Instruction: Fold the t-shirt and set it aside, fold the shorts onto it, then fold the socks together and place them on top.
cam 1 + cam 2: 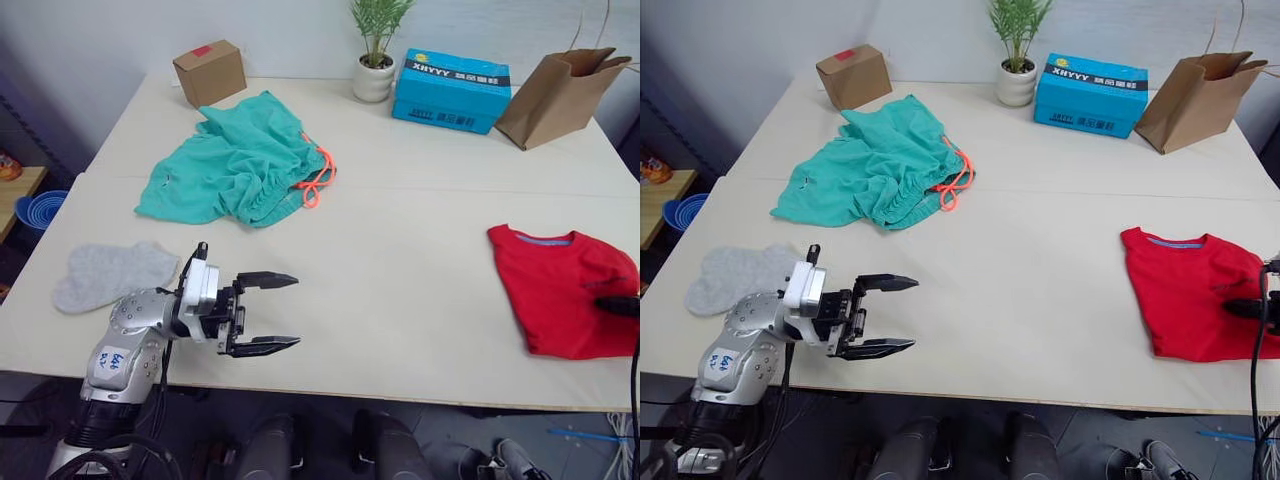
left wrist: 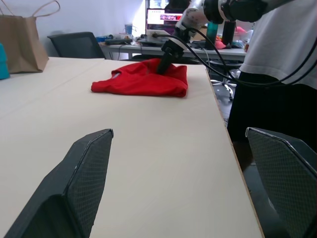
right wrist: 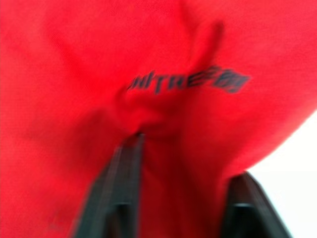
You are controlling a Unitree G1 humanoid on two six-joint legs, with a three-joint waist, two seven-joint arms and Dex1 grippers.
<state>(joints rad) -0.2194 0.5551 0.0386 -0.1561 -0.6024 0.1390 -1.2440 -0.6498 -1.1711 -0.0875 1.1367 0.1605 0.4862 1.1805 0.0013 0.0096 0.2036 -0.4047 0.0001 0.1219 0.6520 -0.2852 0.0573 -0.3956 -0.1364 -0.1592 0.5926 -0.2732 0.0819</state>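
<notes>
The left gripper (image 1: pixel 272 312) hangs just over the near edge of the table (image 1: pixel 400 300), fingers spread wide apart and gripping nothing — pointed across the tabletop toward the robot's right. Just behind its arm, near the robot's left corner of the table, the socks (image 1: pixel 105 272) lie flat, pale grey, one lapped over the other. Further back on that left side sit the shorts (image 1: pixel 235 165), a rumpled teal heap with the orange drawstring (image 1: pixel 317 178) trailing out on the side toward the middle of the table.

Over on the robot's right, the t-shirt (image 1: pixel 560 285) lies folded into a compact red block near the table's right edge, collar turned toward the far side. The right gripper (image 1: pixel 1255 308) is on the shirt's outer edge, and the right wrist view shows red cloth bunched between its two black fingers (image 3: pixel 121 188) with dark lettering on the fabric just ahead — the fingers stand a little apart with fabric pushed up between them, but whether they are truly pinching it cannot be told from here.

Along the back of the table stand a small cardboard box (image 1: pixel 210 72), a potted plant (image 1: pixel 376 50), a blue box (image 1: pixel 452 90) and a brown paper bag (image 1: pixel 560 95). The left wrist view catches a person (image 2: pixel 277 64) in a white top standing beside the table's edge.
</notes>
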